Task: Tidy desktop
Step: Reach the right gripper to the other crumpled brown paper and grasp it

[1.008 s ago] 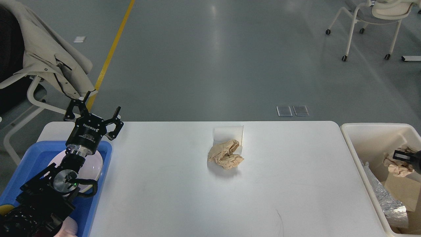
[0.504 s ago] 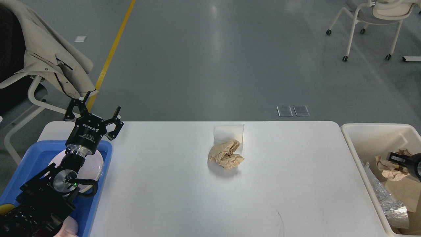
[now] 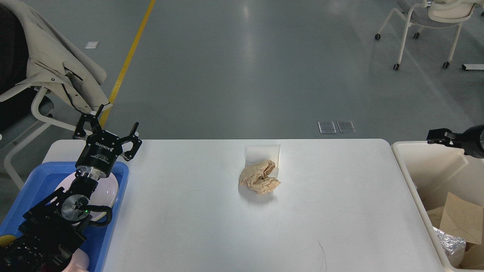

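Note:
The white desktop [image 3: 189,211] carries a crumpled ball of brown paper [image 3: 260,177] near its middle, lying against a white folded sheet [image 3: 262,153] just behind it. My left gripper [image 3: 109,126] is open and empty, held above the desktop's far left corner and the blue tray [image 3: 34,177]. My right gripper [image 3: 435,136] reaches in from the right edge, above the far rim of the cream bin [image 3: 423,145]. It is dark and seen side-on, so its fingers cannot be told apart. Nothing shows in it.
The blue tray holds a white round dish [image 3: 109,189] under my left arm. The bin holds brown cardboard [image 3: 463,219] and silver foil [image 3: 450,241]. A chair with a beige coat [image 3: 49,64] stands at the back left, another chair [image 3: 435,19] at the far right.
My right gripper has risen out of the bin to above its far rim. The crumpled brown paper seen by it inside the bin no longer shows. The left arm has not moved.

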Controlling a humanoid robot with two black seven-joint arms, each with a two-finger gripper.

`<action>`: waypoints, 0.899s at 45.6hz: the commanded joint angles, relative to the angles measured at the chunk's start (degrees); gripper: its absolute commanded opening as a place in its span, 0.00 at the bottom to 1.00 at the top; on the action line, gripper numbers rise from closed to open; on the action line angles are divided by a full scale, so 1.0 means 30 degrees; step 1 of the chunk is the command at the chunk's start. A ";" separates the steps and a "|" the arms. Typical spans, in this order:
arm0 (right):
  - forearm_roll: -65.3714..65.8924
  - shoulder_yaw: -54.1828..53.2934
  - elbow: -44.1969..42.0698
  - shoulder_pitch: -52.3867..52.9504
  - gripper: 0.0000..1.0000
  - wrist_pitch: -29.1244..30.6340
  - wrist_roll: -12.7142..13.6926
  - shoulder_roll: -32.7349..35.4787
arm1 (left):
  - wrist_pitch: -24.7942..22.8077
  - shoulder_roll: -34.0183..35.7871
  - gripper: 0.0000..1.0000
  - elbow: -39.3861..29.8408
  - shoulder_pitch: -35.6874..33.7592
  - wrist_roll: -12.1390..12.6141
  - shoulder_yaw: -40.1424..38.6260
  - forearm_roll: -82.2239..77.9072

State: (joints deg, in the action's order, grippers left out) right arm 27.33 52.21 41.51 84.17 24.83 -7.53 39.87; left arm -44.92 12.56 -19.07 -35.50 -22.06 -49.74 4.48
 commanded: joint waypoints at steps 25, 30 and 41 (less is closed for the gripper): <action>-0.0028 0.3310 1.6104 2.2600 1.00 1.0057 0.0020 0.1038 | 0.0001 0.0003 1.00 0.0000 -0.0003 0.0030 -0.0031 0.0000; -0.0233 0.3048 1.5986 2.1023 1.00 1.0057 0.0020 0.1067 | 0.0001 0.0003 1.00 0.0000 -0.0003 0.0030 -0.0031 0.0000; -0.1492 -0.0437 1.4436 1.1709 1.00 0.3067 0.0108 -0.0014 | 0.0001 0.0003 1.00 0.0000 -0.0003 0.0030 -0.0031 0.0000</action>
State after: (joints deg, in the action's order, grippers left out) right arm 24.62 55.27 87.41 131.98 46.27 -7.32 42.44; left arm -44.91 12.57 -19.07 -35.51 -21.97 -49.84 4.48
